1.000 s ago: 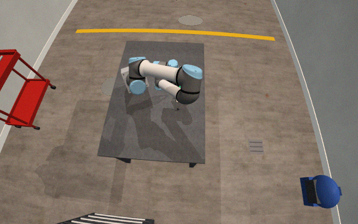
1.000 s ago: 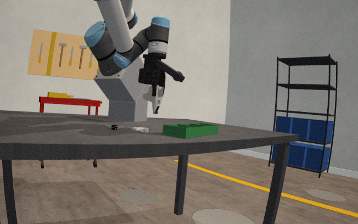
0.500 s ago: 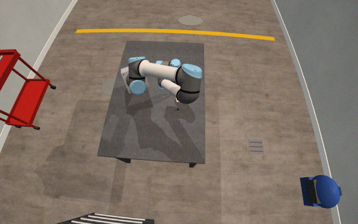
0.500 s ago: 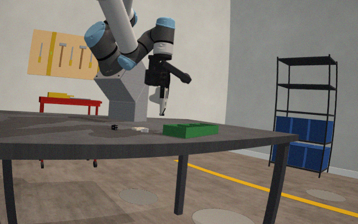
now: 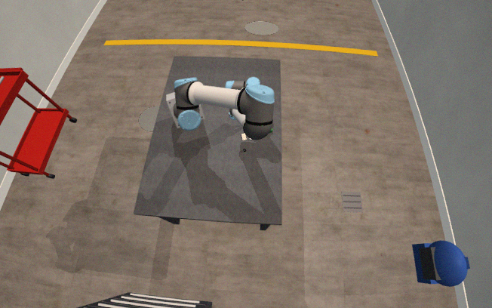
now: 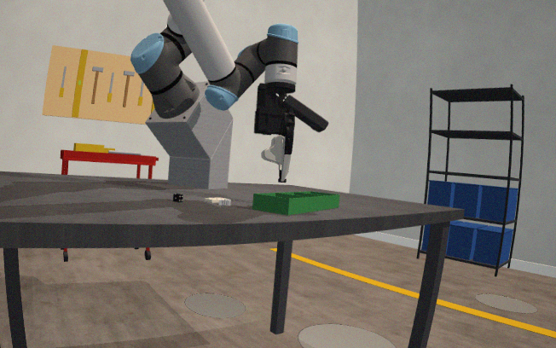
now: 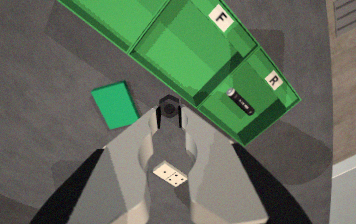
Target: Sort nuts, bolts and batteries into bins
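Hovering claw [image 7: 170, 116] pinching what looks like a dark nut [image 7: 169, 106], beside green bin [image 7: 196, 97], battery [image 7: 240, 101] in R.

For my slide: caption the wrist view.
Gripper holds a dark nut beside the green bin; one battery lies in R.

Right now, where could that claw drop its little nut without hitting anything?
The F bin looks bare inside. The R bin already holds a battery. The gripper, shut on the nut, hangs beside the bins' near wall, between them and a green card.
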### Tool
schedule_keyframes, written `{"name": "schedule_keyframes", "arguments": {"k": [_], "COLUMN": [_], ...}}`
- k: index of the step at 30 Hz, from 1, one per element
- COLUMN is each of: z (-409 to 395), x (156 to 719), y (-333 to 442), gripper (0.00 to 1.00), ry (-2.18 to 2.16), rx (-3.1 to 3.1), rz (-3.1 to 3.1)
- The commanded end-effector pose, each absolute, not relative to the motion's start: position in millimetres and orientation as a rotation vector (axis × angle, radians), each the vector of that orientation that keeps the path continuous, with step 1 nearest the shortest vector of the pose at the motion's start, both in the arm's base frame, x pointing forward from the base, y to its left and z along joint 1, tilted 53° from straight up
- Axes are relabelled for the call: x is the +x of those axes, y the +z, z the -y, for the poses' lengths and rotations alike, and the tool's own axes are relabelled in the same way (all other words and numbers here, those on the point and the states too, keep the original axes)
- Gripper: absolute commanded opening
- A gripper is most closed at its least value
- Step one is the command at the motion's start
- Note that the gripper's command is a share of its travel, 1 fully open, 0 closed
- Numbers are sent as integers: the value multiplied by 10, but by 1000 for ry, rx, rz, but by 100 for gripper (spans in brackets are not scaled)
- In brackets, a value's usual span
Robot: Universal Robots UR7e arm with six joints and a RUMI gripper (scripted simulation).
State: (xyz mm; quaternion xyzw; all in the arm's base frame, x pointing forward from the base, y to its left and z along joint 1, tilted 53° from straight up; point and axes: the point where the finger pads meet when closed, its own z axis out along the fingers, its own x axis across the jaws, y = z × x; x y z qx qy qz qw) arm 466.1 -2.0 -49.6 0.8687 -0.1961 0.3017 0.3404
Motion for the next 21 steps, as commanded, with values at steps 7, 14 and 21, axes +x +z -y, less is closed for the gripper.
{"name": "schedule_keyframes", "arguments": {"k": [7,14,21], "z": [-205,-209,-194], "x": [5056,5039,5028], "y": [-542,-558,-553], "gripper": [0,0,0], "ry": [643,535,420], "rx": [2273,2259,2233], "rz": [194,-4,-192]}}
